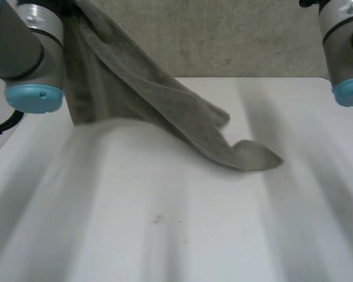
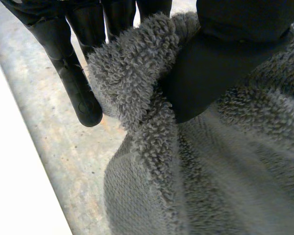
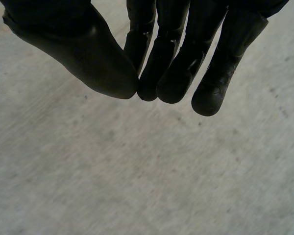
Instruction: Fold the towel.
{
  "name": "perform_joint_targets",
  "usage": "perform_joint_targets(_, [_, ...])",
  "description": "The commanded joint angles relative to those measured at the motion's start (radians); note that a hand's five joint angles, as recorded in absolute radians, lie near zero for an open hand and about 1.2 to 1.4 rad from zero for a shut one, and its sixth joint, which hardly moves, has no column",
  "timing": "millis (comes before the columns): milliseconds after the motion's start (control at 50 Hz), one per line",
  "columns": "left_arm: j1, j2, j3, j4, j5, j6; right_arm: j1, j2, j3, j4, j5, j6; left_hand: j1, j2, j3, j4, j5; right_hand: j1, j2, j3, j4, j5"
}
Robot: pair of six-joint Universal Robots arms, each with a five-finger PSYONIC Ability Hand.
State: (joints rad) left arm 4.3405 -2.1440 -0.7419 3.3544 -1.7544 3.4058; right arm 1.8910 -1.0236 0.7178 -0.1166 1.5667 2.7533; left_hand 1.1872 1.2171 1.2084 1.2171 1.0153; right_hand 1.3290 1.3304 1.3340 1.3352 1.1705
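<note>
- Shaggy grey terry towel (image 1: 165, 103), bunched and lifted, its lower tip trailing on the white table (image 1: 165, 235).
- Its long axis slants from the raised end down to mid-table.
- Left hand (image 2: 215, 73) pinches its gathered edge.
- Right hand (image 3: 98, 58): thumb and fingertips together, holding nothing.

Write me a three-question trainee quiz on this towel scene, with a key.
1. True or false: the towel lies flat and wholly on the table.
2. Which hand holds the towel? A. left B. right C. both
3. Fill in: the towel's lower end rests on the ____.

Key:
1. False. It hangs down from above, with its lower end trailing on the table.
2. A. The left hand pinches the towel with its thumb; the right hand has its fingertips closed together on nothing.
3. table
</note>
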Motion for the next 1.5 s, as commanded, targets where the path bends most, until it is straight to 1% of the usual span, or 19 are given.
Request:
perform_joint_targets(20, [0.034, 0.067, -0.215, -0.075, 0.024, -0.102, -0.007, 0.039, 0.09, 0.222, -0.144, -0.027, 0.209, 0.179, 0.188, 0.179, 0.206, -0.001, -0.003, -0.007, -0.008, -0.017])
perform_joint_targets(40, [0.034, 0.067, -0.215, -0.075, 0.024, -0.102, -0.007, 0.039, 0.091, 0.222, -0.145, -0.027, 0.209, 0.179, 0.188, 0.179, 0.206, -0.002, -0.004, -0.007, -0.008, -0.018])
perform_joint_targets(80, [0.045, 0.104, -0.371, -0.086, 0.056, -0.103, 0.002, 0.066, 0.153, 0.268, -0.18, -0.052, 0.209, 0.179, 0.188, 0.179, 0.206, -0.589, -0.591, -0.594, -0.596, -0.605])
perform_joint_targets(100, [0.045, 0.104, -0.372, -0.086, 0.056, -0.103, 0.002, 0.066, 0.154, 0.268, -0.18, -0.052, 0.209, 0.179, 0.188, 0.179, 0.206, -0.592, -0.594, -0.597, -0.598, -0.608])
perform_joint_targets(140, [0.065, 0.146, -0.524, -0.076, 0.099, -0.106, 0.011, 0.085, 0.208, 0.279, -0.198, -0.093, 0.209, 0.179, 0.188, 0.179, 0.206, -1.008, -1.009, -1.013, -1.014, -1.024])
perform_joint_targets(180, [0.076, 0.174, -0.59, -0.055, 0.122, -0.106, 0.019, 0.095, 0.227, 0.281, -0.195, -0.112, 0.209, 0.179, 0.188, 0.179, 0.206, -1.059, -1.06, -1.064, -1.065, -1.075])
perform_joint_targets(300, [0.105, 0.347, -0.851, 0.091, 0.177, -0.108, 0.062, 0.106, 0.249, 0.282, -0.197, -0.109, 0.209, 0.179, 0.188, 0.179, 0.206, -1.077, -1.078, -1.082, -1.083, -1.093])
perform_joint_targets(480, [0.131, 0.656, -1.113, 0.171, 0.28, -0.108, 0.117, 0.117, 0.212, 0.301, -0.223, -0.027, 0.209, 0.179, 0.188, 0.179, 0.206, -1.059, -1.061, -1.064, -1.065, -1.075])
perform_joint_targets(680, [0.13, 1.041, -1.258, 0.163, 0.381, -0.131, 0.169, 0.284, -0.076, 0.399, -0.494, 0.224, 0.209, 0.179, 0.188, 0.179, 0.206, -1.053, -1.055, -1.058, -1.059, -1.069])
perform_joint_targets(840, [0.126, 1.142, -1.274, 0.122, 0.385, -0.184, 0.223, 0.535, -0.384, 0.41, -0.573, 0.367, 0.209, 0.179, 0.188, 0.179, 0.206, -1.053, -1.055, -1.058, -1.059, -1.069])
perform_joint_targets(1080, [0.126, 1.144, -1.301, 0.092, 0.388, -0.184, 0.379, 0.712, -0.431, 0.436, -0.723, 0.364, 0.209, 0.179, 0.188, 0.179, 0.206, -0.951, -0.953, -0.956, -0.957, -0.967])
perform_joint_targets(1100, [0.126, 1.138, -1.303, 0.097, 0.388, -0.184, 0.379, 0.712, -0.431, 0.436, -0.723, 0.364, 0.209, 0.179, 0.188, 0.179, 0.206, -0.95, -0.952, -0.955, -0.957, -0.966])
perform_joint_targets(1140, [0.126, 1.132, -1.303, 0.102, 0.388, -0.184, 0.379, 0.708, -0.451, 0.425, -0.694, 0.356, 0.209, 0.179, 0.188, 0.179, 0.206, -0.247, -0.249, -0.252, -0.253, -0.263])
perform_joint_targets(1160, [0.13, 1.122, -1.3, 0.105, 0.388, -0.183, 0.379, 0.708, -0.451, 0.425, -0.694, 0.356, 0.209, 0.179, 0.188, 0.179, 0.206, -0.243, -0.244, -0.248, -0.249, -0.259])
perform_joint_targets(1180, [0.13, 1.122, -1.3, 0.105, 0.388, -0.183, 0.379, 0.698, -0.478, 0.413, -0.659, 0.35, 0.209, 0.179, 0.188, 0.179, 0.206, 0.064, 0.063, 0.059, 0.058, 0.048])
perform_joint_targets(1260, [0.131, 1.046, -1.277, 0.138, 0.394, -0.18, 0.378, 0.663, -0.561, 0.376, -0.51, 0.348, 0.209, 0.179, 0.188, 0.179, 0.206, 0.067, 0.066, 0.062, 0.061, 0.051])
perform_joint_targets(1300, [0.131, 1.009, -1.259, 0.163, 0.394, -0.18, 0.356, 0.599, -0.618, 0.336, -0.371, 0.332, 0.209, 0.179, 0.188, 0.179, 0.206, 0.067, 0.066, 0.062, 0.061, 0.051])
perform_joint_targets(1360, [0.136, 0.916, -1.199, 0.241, 0.392, -0.181, 0.307, 0.519, -0.632, 0.273, -0.272, 0.264, 0.209, 0.179, 0.188, 0.179, 0.206, 0.067, 0.066, 0.062, 0.061, 0.051])
perform_joint_targets(1500, [0.156, 0.687, -0.926, 0.404, 0.345, -0.192, 0.225, 0.378, -0.609, 0.158, -0.163, 0.079, 0.209, 0.179, 0.188, 0.179, 0.206, 0.067, 0.066, 0.062, 0.061, 0.051])
